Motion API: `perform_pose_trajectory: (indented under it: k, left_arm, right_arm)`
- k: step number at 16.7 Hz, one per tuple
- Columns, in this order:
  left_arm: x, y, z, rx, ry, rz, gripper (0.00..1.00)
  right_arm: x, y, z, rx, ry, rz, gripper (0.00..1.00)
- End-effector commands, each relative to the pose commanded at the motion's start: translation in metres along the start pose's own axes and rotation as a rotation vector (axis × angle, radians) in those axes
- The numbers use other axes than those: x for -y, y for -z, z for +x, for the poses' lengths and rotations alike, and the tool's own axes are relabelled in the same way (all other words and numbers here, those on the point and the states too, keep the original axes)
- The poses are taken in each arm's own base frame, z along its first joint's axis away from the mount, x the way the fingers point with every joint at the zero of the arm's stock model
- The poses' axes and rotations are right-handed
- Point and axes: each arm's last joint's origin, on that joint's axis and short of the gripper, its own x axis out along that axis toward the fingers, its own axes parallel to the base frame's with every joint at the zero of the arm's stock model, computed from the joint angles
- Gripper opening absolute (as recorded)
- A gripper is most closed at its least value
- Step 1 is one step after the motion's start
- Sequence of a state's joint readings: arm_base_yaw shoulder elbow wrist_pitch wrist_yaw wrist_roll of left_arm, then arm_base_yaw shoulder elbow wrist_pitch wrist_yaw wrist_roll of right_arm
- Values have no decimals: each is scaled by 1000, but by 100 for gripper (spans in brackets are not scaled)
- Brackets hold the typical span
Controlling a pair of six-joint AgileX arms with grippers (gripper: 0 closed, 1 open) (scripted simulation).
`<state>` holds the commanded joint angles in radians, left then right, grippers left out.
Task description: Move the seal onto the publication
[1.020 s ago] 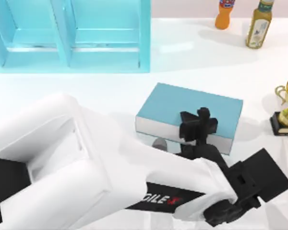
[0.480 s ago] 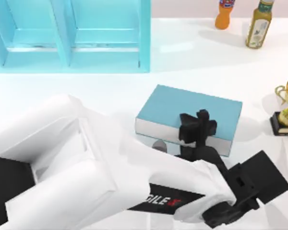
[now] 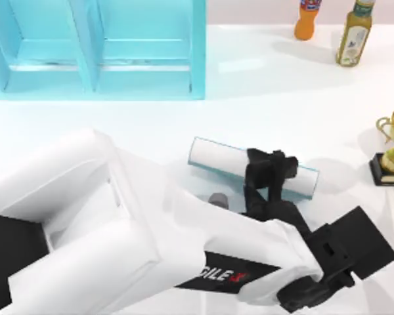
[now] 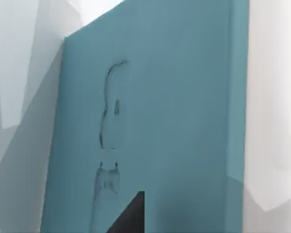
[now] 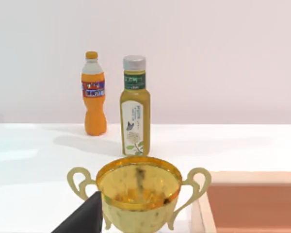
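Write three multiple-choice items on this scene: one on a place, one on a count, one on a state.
1. Where is the left hand? A at the shelf; B at the book; C at the trophy.
2. How many bottles stand at the table's far side? A one; B two; C four.
3. How does the book lie? A flat, cover up; B tipped, page edges up; C open.
B: it sits over the book. B: one orange, one green-labelled. B: white page edges face the top camera.

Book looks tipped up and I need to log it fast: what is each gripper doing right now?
Left gripper: at the tilted book; open or shut cannot be told.
Right gripper: cannot be told; its wrist view faces the gold trophy.
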<state>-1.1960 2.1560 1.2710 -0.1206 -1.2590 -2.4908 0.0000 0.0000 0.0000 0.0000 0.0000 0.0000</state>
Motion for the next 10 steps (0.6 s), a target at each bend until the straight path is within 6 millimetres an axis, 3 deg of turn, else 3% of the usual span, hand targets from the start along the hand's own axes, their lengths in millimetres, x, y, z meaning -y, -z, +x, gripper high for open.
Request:
perform_pose_trajectory:
  k: [2,10]
  left_arm:
    - [0,0,0,0,0,0,100]
    - [-1,0,0,0,-1,3,100]
  right_arm:
    - [0,0,0,0,0,0,100]
    - [0,0,0,0,0,0,100]
